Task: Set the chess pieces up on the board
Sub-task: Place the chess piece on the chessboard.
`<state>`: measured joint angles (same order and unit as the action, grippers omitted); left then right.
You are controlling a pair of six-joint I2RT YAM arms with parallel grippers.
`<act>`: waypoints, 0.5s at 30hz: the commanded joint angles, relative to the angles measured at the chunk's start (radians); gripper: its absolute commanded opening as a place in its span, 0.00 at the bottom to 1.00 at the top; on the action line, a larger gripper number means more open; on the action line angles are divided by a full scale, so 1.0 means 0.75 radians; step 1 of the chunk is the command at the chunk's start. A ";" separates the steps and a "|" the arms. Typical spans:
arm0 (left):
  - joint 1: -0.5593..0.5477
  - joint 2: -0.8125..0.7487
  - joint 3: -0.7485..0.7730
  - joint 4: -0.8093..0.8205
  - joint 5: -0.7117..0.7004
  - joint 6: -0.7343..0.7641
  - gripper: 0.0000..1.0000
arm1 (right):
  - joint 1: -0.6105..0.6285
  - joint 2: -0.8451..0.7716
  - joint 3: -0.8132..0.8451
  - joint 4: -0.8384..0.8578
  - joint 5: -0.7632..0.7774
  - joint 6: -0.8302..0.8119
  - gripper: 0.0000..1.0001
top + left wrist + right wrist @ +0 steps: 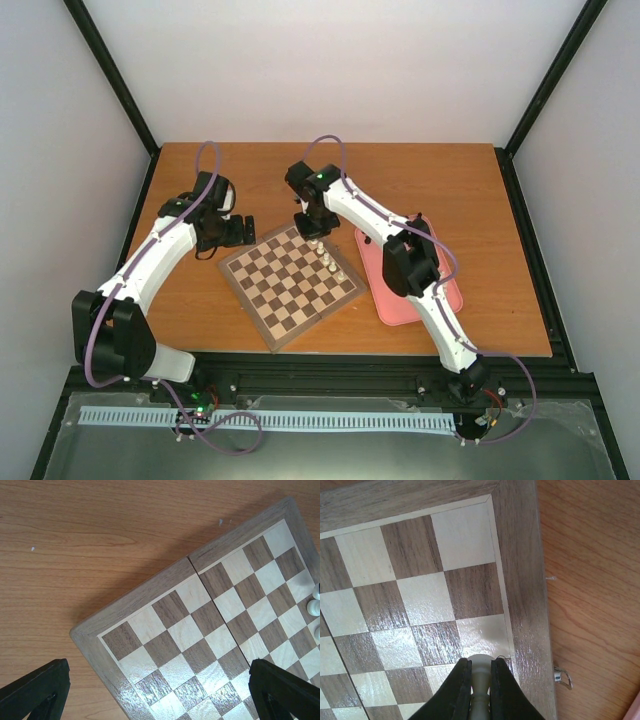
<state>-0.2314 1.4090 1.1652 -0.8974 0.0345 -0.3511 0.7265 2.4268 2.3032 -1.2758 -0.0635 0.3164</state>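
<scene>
The wooden chessboard [290, 281] lies turned on the table. A short row of cream-white pieces [330, 262] stands along its right edge; two of them show at the right edge of the left wrist view [314, 606]. My right gripper [481, 672] is shut on a cream-white piece [481, 667] and holds it over the squares next to the board's border [520, 580]; in the top view it is above the board's far corner [312, 232]. My left gripper [238, 232] is open and empty, its fingers [280, 690] spread over the board's left corner [95, 635]. A black piece shows on the pink tray.
A pink tray [402, 292] lies right of the board, mostly under my right arm. A small metal clasp [562, 676] sticks out of the board's edge. Bare wooden table [440, 180] lies behind the board, with grey walls round it.
</scene>
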 commanded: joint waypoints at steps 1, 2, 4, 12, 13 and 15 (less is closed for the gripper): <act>-0.006 -0.005 0.003 0.007 0.014 0.020 1.00 | 0.011 0.047 0.021 -0.002 0.007 -0.021 0.04; -0.005 -0.005 0.003 0.007 0.014 0.018 1.00 | 0.011 0.050 0.021 0.004 0.005 -0.023 0.04; -0.005 -0.002 0.004 0.008 0.015 0.020 1.00 | 0.011 0.055 0.023 0.013 0.001 -0.026 0.04; -0.006 0.006 0.009 0.008 0.019 0.019 1.00 | 0.011 0.067 0.028 0.034 0.015 -0.029 0.04; -0.005 0.007 0.009 0.007 0.019 0.019 1.00 | 0.011 0.070 0.029 0.033 0.015 -0.030 0.04; -0.006 0.007 0.007 0.008 0.018 0.019 1.00 | 0.011 0.073 0.030 0.032 0.018 -0.029 0.04</act>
<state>-0.2314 1.4124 1.1652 -0.8974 0.0368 -0.3511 0.7265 2.4630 2.3032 -1.2594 -0.0635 0.3046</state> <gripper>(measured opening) 0.997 0.088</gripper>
